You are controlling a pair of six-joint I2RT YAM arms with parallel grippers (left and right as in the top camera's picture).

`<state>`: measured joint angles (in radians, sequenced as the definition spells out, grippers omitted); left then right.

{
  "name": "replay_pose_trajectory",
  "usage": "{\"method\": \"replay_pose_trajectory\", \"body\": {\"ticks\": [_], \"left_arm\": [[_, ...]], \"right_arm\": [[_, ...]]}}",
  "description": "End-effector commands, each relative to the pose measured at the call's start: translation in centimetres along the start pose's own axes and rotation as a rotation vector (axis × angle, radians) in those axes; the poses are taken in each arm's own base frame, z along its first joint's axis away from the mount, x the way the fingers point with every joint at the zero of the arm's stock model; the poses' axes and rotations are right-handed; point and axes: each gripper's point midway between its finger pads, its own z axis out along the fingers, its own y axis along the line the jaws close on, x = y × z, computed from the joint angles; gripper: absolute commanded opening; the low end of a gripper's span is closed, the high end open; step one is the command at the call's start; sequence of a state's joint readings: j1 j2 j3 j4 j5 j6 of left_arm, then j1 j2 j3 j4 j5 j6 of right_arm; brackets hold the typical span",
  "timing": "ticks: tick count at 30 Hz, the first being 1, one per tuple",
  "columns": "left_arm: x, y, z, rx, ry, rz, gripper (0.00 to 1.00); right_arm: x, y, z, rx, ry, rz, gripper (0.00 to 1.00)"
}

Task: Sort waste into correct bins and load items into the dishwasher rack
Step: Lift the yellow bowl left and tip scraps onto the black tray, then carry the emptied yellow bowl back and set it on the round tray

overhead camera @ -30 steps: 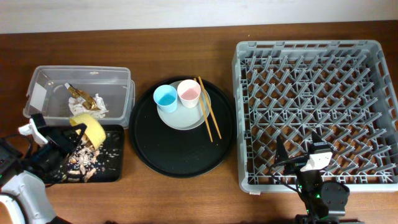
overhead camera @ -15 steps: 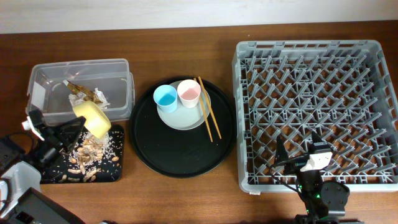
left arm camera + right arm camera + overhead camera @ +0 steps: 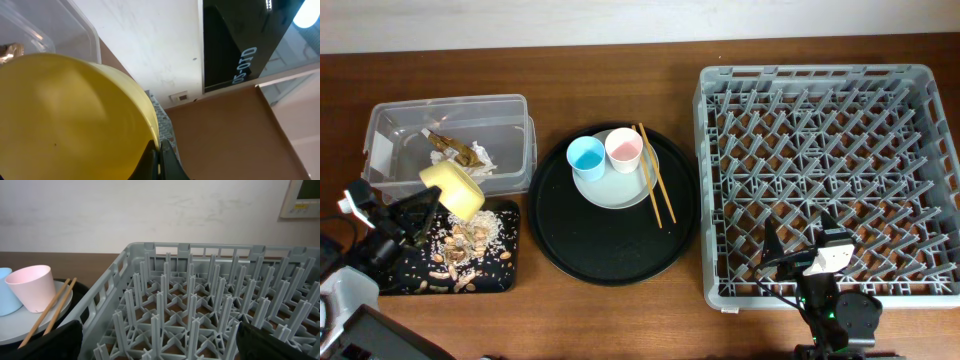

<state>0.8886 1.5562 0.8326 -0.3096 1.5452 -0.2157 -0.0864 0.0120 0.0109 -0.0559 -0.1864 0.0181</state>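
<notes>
- Left fingers [image 3: 167, 167] shut on the yellow bowl [image 3: 452, 189], gripping its rim, above the flat black tray [image 3: 510, 282], beside the clear tub [image 3: 380, 125].
- Tipped off upright, outer wall up, mouth unseen.
- Right fingers [image 3: 280, 345] spread wide, empty, at the dishwasher rack [image 3: 820, 72].
- Binned: scraps [image 3: 460, 250] in tray; tissue [image 3: 485, 162], wrapper [image 3: 455, 150] in tub.
- Left to load: bowl, blue cup [image 3: 586, 155], pink cup [image 3: 623, 148], plate [image 3: 615, 190], chopsticks [image 3: 655, 190].

Tub [image 3: 450, 102], round tray [image 3: 610, 255], rack [image 3: 820, 72] nearly touching; bare table strip [image 3: 620, 70] along far edge.
</notes>
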Motion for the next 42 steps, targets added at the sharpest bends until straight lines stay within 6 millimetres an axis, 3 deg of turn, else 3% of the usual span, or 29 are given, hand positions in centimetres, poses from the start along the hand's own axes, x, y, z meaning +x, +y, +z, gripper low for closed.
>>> {"method": "replay_pose_trajectory", "body": {"ticks": [1, 6, 22, 28, 36, 38, 42], "left_arm": [[-0.1, -0.5, -0.1, 0.027, 0.002, -0.028, 0.00], [-1.1, -0.8, -0.1, 0.027, 0.003, -0.044, 0.00], [-1.1, -1.1, -0.1, 0.027, 0.003, -0.061, 0.00], [-1.0, -4.0, -0.2, 0.027, 0.002, 0.034, 0.00], [0.2, -9.3, -0.3, 0.027, 0.002, 0.211, 0.01], [1.2, -11.3, 0.3, 0.030, 0.020, 0.285, 0.01], [3.1, -13.2, 2.8, -0.001, 0.054, 0.384, 0.01]], "right_arm": [[0.3, 0.1, 0.0, -0.007, 0.005, -0.001, 0.98], [0.3, 0.1, 0.0, -0.007, 0.005, -0.002, 0.98], [0.3, 0.1, 0.0, -0.007, 0.005, -0.001, 0.99], [0.3, 0.1, 0.0, -0.007, 0.005, -0.001, 0.98], [0.3, 0.1, 0.0, -0.007, 0.005, -0.002, 0.98], [0.3, 0.1, 0.0, -0.007, 0.005, -0.002, 0.98], [0.3, 0.1, 0.0, -0.007, 0.005, -0.001, 0.99]]}}
